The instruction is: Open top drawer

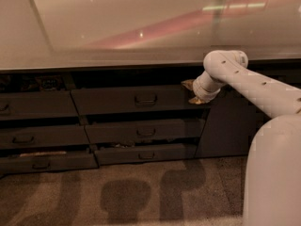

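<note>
— Where are the fingers [188,84]?
— Two tan tips, one above the other with a gap between them, though the gripper [192,92] is shut. It sits at the right end of the top drawer [117,100], just under the counter's edge. Whether a tip touches the front I cannot tell.
— And the drawer itself?
— It is the wide dark grey front heading the middle column. Its black loop handle [146,99] is at the centre, well left of the gripper. A dark slot runs above the front.
— Outward from there?
— The white arm [254,86] runs right and down to the robot's body [275,173], cut off by the right and lower edges. Shorter drawer fronts [146,132] lie below the top one. A plain dark door [225,126] stands to the right, behind the arm.
— The surface and the room?
— The counter [117,27] is pale and glossy, with a reddish streak and a bright bar reflected in it. Below is speckled carpet [56,197] with soft rounded shadows.
— Anything unclear?
— The left column of drawers [33,135] is cut by the frame edge. Clutter [42,82] in the opening above it is too dark to name. The lowest left drawer stands ajar, with a pale strip [42,153] showing.
</note>
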### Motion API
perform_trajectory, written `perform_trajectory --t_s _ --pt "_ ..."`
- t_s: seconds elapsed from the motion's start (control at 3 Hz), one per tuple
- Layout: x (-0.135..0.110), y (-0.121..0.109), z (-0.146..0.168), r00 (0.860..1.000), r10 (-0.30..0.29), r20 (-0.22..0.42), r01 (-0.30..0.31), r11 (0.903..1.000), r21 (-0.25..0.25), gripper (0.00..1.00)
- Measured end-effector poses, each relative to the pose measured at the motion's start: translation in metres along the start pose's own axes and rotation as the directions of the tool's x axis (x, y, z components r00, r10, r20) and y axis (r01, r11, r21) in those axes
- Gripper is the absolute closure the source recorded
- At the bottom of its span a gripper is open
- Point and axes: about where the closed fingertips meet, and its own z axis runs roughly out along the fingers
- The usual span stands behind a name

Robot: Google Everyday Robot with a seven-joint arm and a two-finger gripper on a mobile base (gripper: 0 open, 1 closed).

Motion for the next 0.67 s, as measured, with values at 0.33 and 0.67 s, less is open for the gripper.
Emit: perform_trajectory --t_s 0.33,0.67 --pt "0.0001 -0.0017 -0.0038 1.0 0.0 0.0 0.0 1.0 0.0 1.0" --pt "0.0005 -0.0029 -0.0053 1.0 0.0 0.0 0.0 1.0 0.0 1.0"
